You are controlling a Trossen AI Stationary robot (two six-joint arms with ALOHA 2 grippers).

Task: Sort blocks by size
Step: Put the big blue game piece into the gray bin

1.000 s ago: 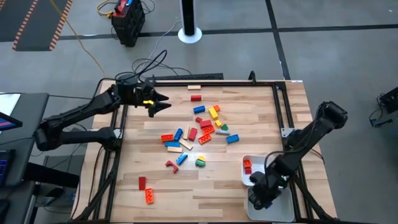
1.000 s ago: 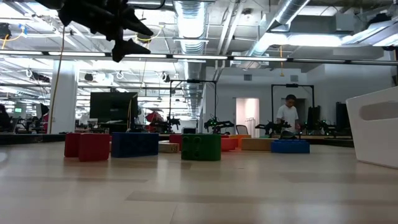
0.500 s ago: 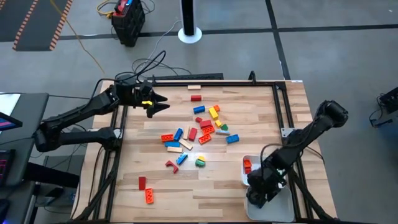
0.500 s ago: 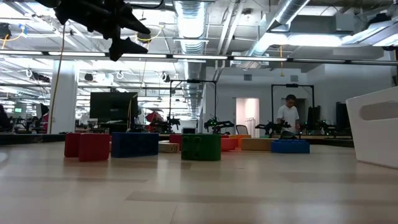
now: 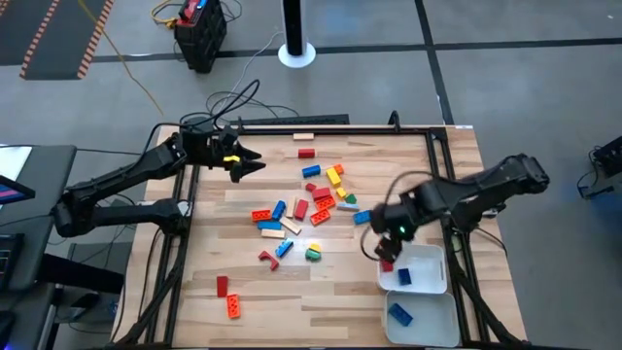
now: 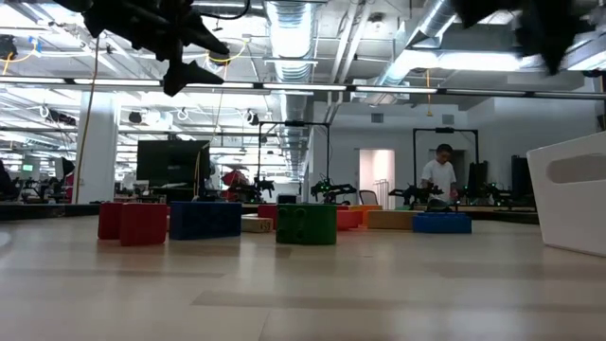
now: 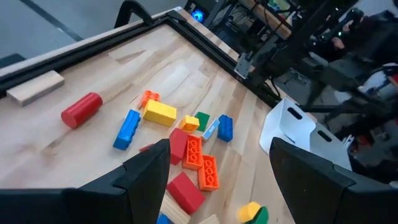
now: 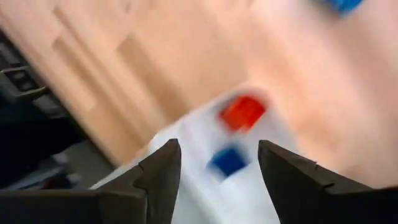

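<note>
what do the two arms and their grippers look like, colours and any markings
Both arms are dark, near-black jointed links. The left gripper ends in two pointed black fingers, with a small yellow mark just behind them and black cables looping near its wrist. The right gripper is equally dark, and a small green light glows on its wrist.

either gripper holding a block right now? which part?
Nothing held. Left gripper hovers open at the table's far left edge; right gripper is open and empty over the near white tray.

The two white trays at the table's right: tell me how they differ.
The nearer-to-centre tray holds a red block and a blue block; the outer tray holds only one blue block. The right end effector hangs at the first tray's edge; the outer tray has nothing over it. Both are white and rectangular.
</note>
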